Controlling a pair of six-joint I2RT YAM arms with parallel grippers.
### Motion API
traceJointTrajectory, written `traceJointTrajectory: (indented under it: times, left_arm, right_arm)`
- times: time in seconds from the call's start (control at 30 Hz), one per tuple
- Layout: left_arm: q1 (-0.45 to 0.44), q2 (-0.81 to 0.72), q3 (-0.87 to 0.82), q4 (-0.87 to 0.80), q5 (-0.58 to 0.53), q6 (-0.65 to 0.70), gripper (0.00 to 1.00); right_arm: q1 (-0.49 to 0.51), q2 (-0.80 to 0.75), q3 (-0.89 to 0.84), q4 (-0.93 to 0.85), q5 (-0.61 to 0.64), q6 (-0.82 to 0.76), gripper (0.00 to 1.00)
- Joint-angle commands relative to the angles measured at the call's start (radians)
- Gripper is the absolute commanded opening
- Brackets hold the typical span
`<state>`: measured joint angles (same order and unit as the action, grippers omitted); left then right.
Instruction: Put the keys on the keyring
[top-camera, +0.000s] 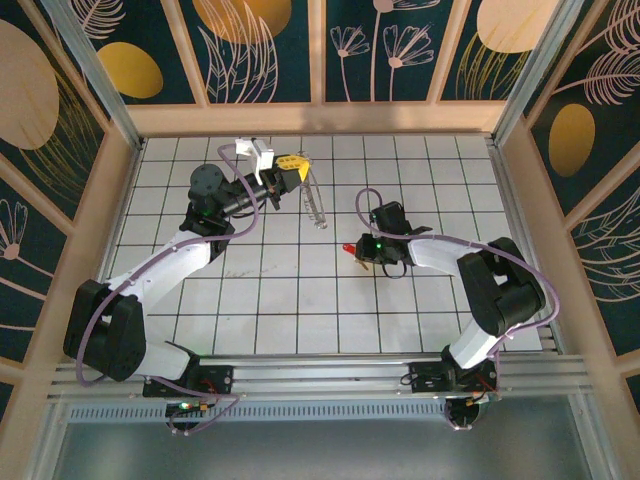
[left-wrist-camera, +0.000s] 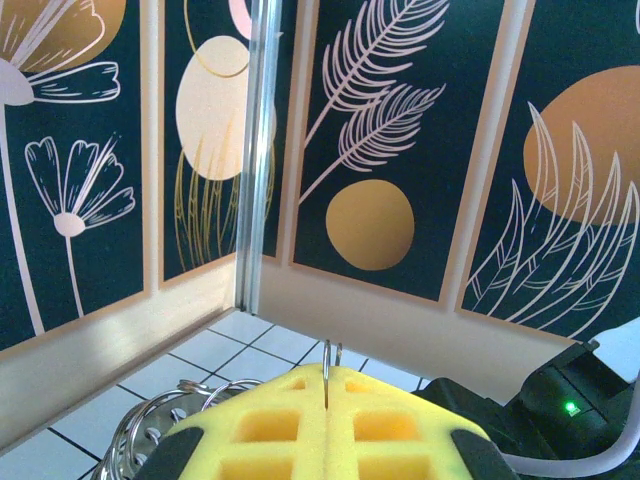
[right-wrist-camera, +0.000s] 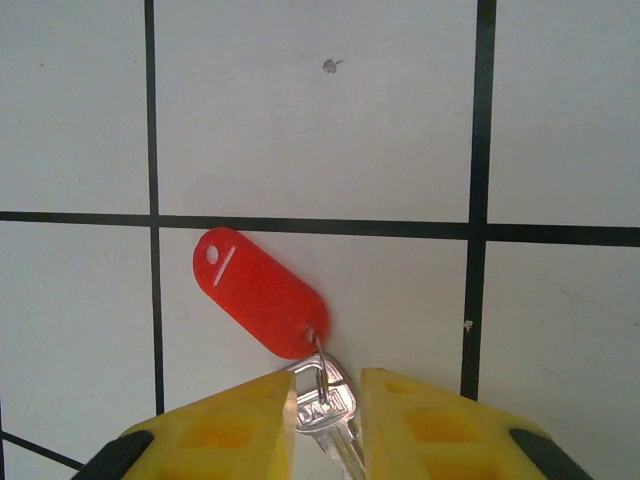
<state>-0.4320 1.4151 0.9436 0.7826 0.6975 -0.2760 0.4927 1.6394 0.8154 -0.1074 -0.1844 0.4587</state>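
The key (right-wrist-camera: 325, 408) is silver, with an oval red plastic tag (right-wrist-camera: 258, 290) on a small split ring. It lies flat on the white grid table. My right gripper (right-wrist-camera: 328, 390) points down over it. Its yellow pads (right-wrist-camera: 240, 420) flank the key's head, the left one touching it and the right one a sliver away. From above, the red tag (top-camera: 348, 247) shows just left of the right gripper (top-camera: 362, 250). My left gripper (left-wrist-camera: 328, 382) is shut on the thin wire of the keyring (left-wrist-camera: 328, 355), held up near the back wall. The silvery keyring (top-camera: 316, 205) hangs below the left gripper (top-camera: 292, 166).
The wooden back wall (top-camera: 320, 118) stands close behind the left gripper, with the aluminium corner posts well off to the sides. Wooden side walls (top-camera: 105, 210) bound the table. Open grid floor (top-camera: 300, 300) lies between the two arms.
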Motion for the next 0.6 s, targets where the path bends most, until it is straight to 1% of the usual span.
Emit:
traceJointTrajectory:
  times: [0.0,0.17,0.57]
  left_arm:
    - [-0.005,0.006,0.023,0.073,0.004,-0.012,0.0]
    - [-0.005,0.007,0.023,0.073,0.005,-0.014,0.0]
    - [-0.005,0.009,0.023,0.075,0.004,-0.014,0.0]
  right_arm:
    - [0.006,0.017,0.005,0.015,-0.003,0.003,0.23]
    - [0.006,0.022,0.009,0.016,-0.007,0.001,0.21]
    - [0.012,0.029,0.011,0.024,-0.015,0.005,0.2]
